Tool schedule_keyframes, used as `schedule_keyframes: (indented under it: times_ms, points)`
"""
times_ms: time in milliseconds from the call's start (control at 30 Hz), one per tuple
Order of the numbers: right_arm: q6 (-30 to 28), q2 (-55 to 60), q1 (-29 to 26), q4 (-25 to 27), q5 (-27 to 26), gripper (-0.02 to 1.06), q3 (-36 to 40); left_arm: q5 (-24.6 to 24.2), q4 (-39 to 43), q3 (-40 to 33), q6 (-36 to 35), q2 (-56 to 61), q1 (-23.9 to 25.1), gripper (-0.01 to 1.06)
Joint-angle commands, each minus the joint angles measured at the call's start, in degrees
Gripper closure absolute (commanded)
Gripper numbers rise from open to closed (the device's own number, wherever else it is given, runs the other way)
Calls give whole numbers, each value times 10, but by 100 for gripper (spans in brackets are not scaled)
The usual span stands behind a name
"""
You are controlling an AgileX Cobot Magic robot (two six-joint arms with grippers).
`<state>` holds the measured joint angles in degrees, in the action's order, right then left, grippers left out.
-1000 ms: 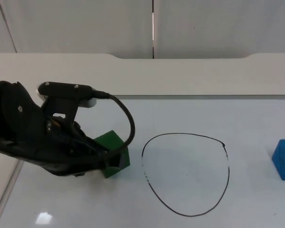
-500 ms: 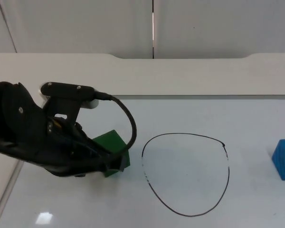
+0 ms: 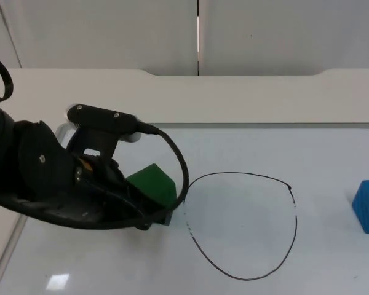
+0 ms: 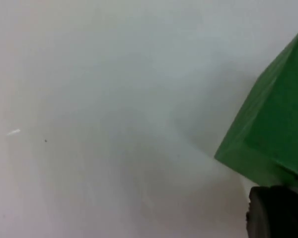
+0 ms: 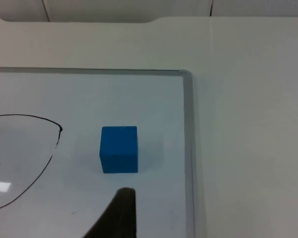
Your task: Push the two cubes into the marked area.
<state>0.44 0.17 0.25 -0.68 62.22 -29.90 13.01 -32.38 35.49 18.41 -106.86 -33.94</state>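
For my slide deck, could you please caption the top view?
Left arm's gripper pushes a green cube toward the drawn outline; the blue cube waits outside it.

Even, bright light from above is seen on the white bench point(image 3: 332, 153). A small glare spot point(image 3: 57, 281) is reflected at its near left, and another point(image 5: 1, 186) beside the drawn line. Soft shadows are cast under the left arm and the blue cube point(image 5: 118, 148). The green cube point(image 4: 273, 134) is partly hidden.
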Motion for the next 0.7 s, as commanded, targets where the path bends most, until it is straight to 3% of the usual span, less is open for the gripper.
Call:
schedule_keyframes:
  times_ms: [0, 200, 467, 667]
  points:
    - [2, -2, -4, -2, -5, -1, 4, 11, 9, 3, -3, -1, -1, 105]
    - [2, -2, -4, -2, -5, -1, 4, 43, 18, 3, -3, -1, 0, 105]
    - [2, -2, -4, -2, -5, -1, 4, 48, 72, 3, -9, -1, -1, 105]
    - [2, -2, -4, -2, -5, -1, 4, 67, 68, 3, -9, -1, -1, 105]
